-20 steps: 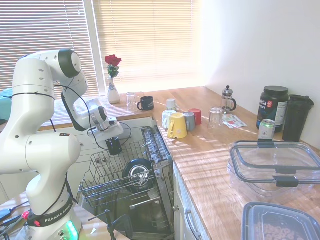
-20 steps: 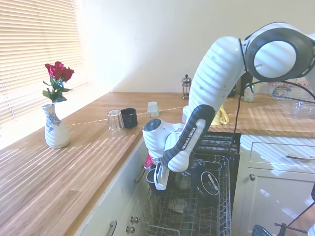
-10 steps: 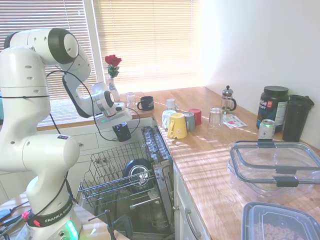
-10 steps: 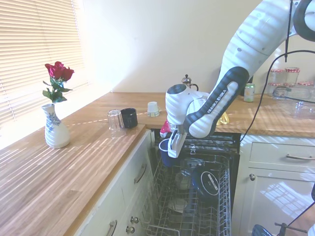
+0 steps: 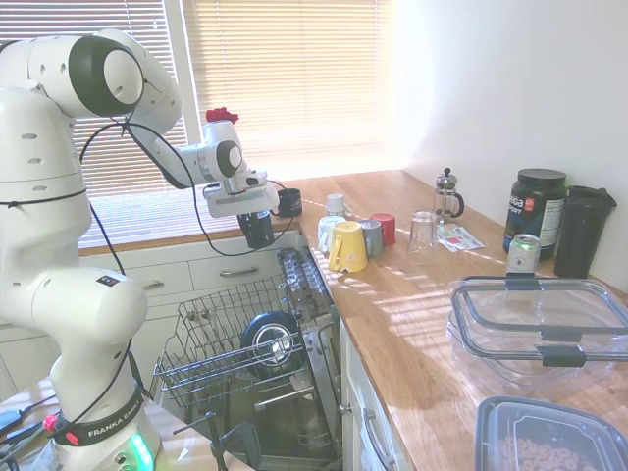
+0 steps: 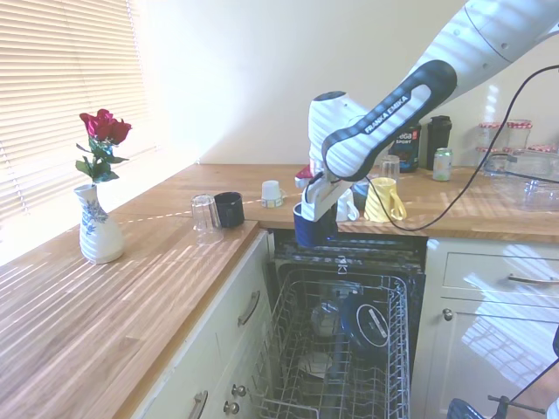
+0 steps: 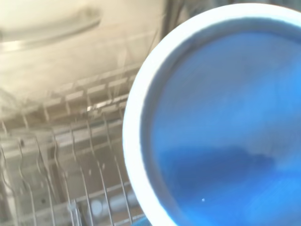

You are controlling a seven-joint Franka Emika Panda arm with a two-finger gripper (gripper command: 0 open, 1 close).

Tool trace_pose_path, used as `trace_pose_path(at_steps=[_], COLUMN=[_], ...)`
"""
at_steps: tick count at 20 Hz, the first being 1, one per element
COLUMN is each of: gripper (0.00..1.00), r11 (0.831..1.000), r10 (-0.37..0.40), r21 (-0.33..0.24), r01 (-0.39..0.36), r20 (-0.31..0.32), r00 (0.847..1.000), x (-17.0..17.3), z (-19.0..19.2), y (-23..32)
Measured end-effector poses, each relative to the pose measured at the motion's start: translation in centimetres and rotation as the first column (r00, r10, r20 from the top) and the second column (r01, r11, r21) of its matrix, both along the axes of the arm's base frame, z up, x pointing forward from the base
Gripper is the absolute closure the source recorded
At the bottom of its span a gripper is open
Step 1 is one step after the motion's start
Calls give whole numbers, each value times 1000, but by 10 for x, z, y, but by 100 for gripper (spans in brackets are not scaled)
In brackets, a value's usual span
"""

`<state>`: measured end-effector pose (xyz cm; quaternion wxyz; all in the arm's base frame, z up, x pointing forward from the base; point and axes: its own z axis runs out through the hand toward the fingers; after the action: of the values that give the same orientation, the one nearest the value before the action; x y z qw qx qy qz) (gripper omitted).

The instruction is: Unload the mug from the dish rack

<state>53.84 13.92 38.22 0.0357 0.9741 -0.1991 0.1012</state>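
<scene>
Up and clear: mug held above the rack

Nearest, the dish rack (image 5: 245, 343) sits pulled out below the bench (image 5: 422, 314), with a dark round dish (image 5: 270, 341) standing among its tines. Above the rack's far end, the gripper (image 6: 316, 208) hangs with its fingers pinching the mug (image 6: 313, 229) by the rim, upright, mouth up, well clear of the wires. Its inside fills the right half of the wrist view, bluish. Farther back on the bench stand a yellow mug (image 5: 347, 246) and another dark mug (image 5: 287, 202).
</scene>
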Motion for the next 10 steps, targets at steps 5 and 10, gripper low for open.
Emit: trace_pose_path(at_steps=[5,10], gripper=[100,100], r11=[995,980], r10=[-102,-195], r21=[18,22], r01=[103,199], r20=[-70,-113], r00=[992,974], x=[62,114], z=[18,12], y=[-1,-16])
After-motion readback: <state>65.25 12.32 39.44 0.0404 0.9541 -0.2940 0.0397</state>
